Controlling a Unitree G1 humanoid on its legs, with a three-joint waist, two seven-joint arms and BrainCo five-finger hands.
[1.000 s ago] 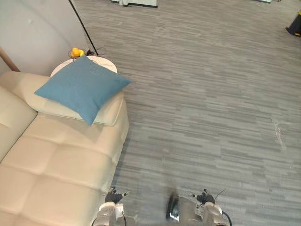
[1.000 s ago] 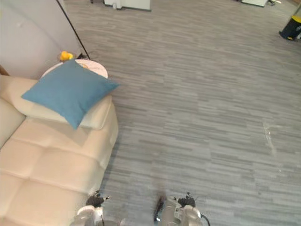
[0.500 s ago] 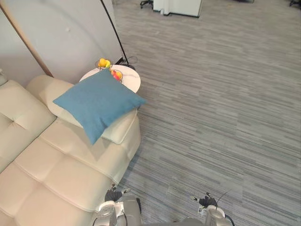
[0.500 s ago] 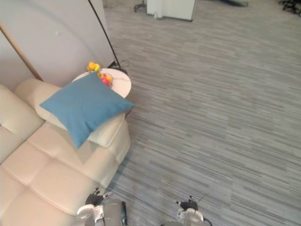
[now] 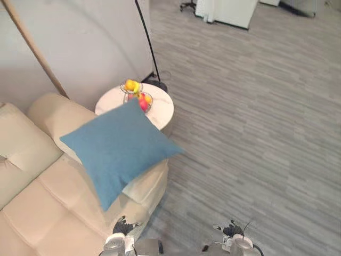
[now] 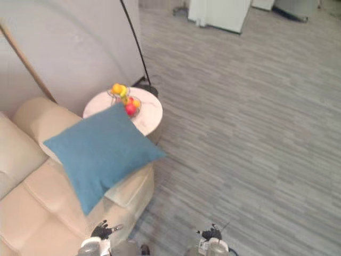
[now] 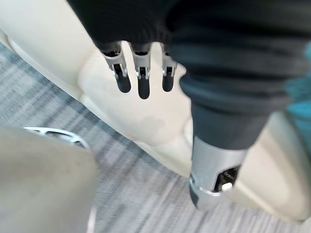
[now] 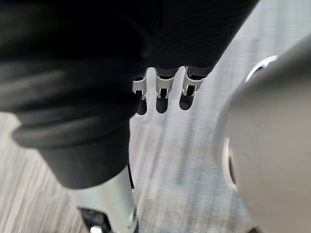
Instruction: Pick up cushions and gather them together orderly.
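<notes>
A blue square cushion (image 5: 120,152) leans on the armrest of a cream leather sofa (image 5: 32,213), one corner hanging over the seat. A sliver of it also appears in the left wrist view, as the cushion's teal edge (image 7: 302,92). My left hand (image 7: 142,77) hangs open beside the sofa's rounded edge (image 7: 146,121), fingers straight and holding nothing. My right hand (image 8: 163,92) hangs open above the grey floor, also holding nothing. Both hands are well short of the cushion.
A round white side table (image 5: 160,109) stands by the armrest with a wire basket of fruit (image 5: 137,96) on it. A thin black lamp pole (image 5: 146,42) rises behind it near the wall. Grey carpet (image 5: 256,133) stretches to the right, with a white cabinet (image 5: 226,8) far off.
The camera has moved, so the sofa, cushion and side table now sit lower and nearer the middle. Nothing in the scene itself has visibly moved.
</notes>
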